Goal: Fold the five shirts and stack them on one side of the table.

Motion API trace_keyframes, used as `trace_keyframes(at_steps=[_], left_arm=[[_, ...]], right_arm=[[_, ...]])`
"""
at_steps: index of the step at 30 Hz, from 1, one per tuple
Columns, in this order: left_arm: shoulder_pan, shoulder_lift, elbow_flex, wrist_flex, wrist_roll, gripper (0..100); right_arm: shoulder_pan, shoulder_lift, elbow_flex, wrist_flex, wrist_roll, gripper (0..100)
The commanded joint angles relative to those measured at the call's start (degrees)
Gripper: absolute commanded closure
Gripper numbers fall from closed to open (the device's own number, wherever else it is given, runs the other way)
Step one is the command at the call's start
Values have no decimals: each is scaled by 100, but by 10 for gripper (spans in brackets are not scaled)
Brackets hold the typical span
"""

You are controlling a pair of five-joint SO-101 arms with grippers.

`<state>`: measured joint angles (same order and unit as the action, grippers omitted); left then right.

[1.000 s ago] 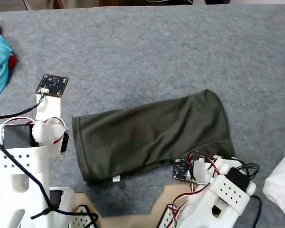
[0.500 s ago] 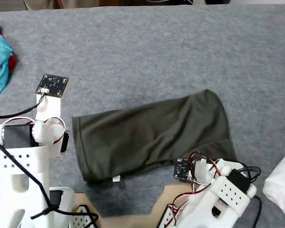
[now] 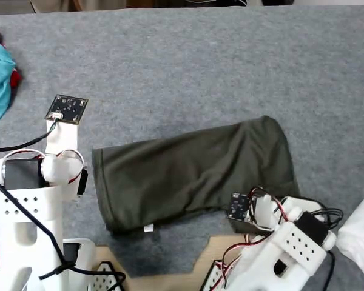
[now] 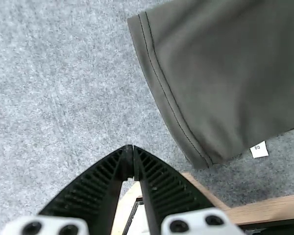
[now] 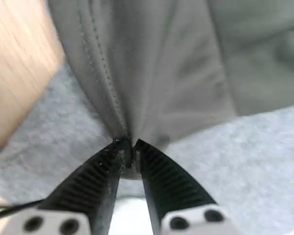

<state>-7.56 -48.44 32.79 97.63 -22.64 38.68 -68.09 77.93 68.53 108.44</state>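
Olive shirt (image 3: 194, 173) is pinched at its lower-right hem by the clamped right end effector (image 5: 126, 149). Lift slowly and evenly. Left end effector (image 4: 132, 154) is closed and empty.

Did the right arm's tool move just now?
Yes. The right tool, pinching the green shirt, slid sideways toward the white cloth.

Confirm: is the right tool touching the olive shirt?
Touching. The right wrist view shows the right tool closed on a gathered fold of the olive shirt at its stitched edge, with the fabric running straight into the tips.
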Motion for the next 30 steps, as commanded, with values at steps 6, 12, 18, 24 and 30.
trace_keyframes(at_steps=[6,12,18,24,30], left_arm=[[-44,-48,-53,-26,-26,980],[-44,-48,-26,-26,-26,980],[-44,-48,0,-26,0,980],[-35,-48,0,-26,0,980],[-35,-48,0,-26,0,980]], right_arm=[[-919,-4,-989,440,-53,993],[-1244,338,-1288,422,-97,993],[-1262,2167,-2571,413,-545,993],[-1543,4215,-4066,466,-1257,993],[-2009,5218,-4936,466,-1626,993]])
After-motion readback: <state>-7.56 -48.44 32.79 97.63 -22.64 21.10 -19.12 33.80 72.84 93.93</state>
